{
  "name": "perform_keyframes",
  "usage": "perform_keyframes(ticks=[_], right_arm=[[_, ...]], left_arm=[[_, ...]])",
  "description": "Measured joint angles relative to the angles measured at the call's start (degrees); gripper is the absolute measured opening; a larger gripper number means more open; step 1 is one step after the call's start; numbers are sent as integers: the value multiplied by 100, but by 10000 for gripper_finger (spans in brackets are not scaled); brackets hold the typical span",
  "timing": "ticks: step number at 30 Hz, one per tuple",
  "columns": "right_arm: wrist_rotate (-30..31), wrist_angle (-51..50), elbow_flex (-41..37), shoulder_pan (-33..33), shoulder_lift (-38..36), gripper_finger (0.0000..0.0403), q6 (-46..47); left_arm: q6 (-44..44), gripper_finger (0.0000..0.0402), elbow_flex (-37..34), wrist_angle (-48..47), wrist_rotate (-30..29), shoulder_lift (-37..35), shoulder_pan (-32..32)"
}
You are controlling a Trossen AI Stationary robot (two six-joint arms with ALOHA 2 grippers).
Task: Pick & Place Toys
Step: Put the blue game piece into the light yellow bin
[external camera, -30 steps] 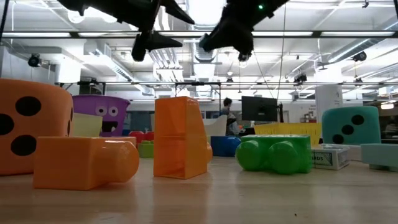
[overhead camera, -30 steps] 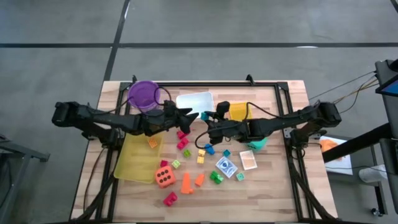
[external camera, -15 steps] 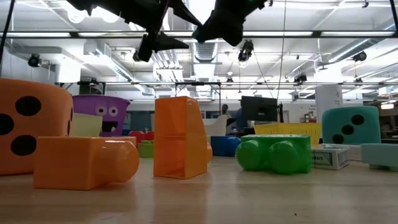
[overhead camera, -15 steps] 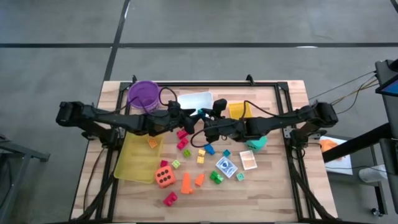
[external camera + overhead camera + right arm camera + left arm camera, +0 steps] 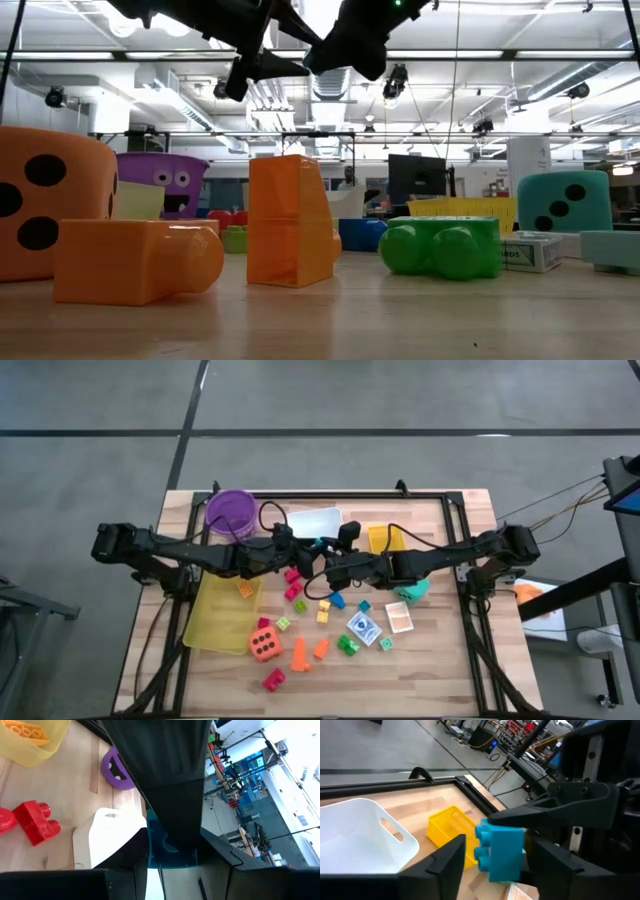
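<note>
Above the table's (image 5: 440, 670) centre, both grippers meet: right gripper (image 5: 322, 546) clamps a blue block (image 5: 501, 851); left gripper's (image 5: 492, 857) fingers flank it, unclosed.

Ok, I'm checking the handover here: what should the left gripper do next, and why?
Probably finish closing the left gripper on the blue block before the right gripper lets go. The block sits between the left fingers, but a gap shows on at least one side. Only the right gripper clamps it, in the air near the white tray.
</note>
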Motion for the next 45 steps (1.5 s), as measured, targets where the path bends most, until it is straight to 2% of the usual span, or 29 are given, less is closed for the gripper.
perform_keyframes(ticks=[7, 20, 27, 31, 45], right_arm=[[-9, 31, 0, 2, -4, 122, -100], [-107, 84, -2, 0, -7, 123, -170], [-300, 215, 9, 7, -17, 230, -131], [-253, 168, 7, 4, -17, 266, -124], [-294, -206, -4, 7, -17, 280, 592]], left_arm=[[-24, 141, 0, 5, 182, -2, 43], [118, 94, 0, -14, 303, -13, 78], [215, 92, 0, 30, 502, -22, 78], [275, 92, 0, -63, 436, -74, 89], [685, 91, -7, -1470, 323, -1112, 109]])
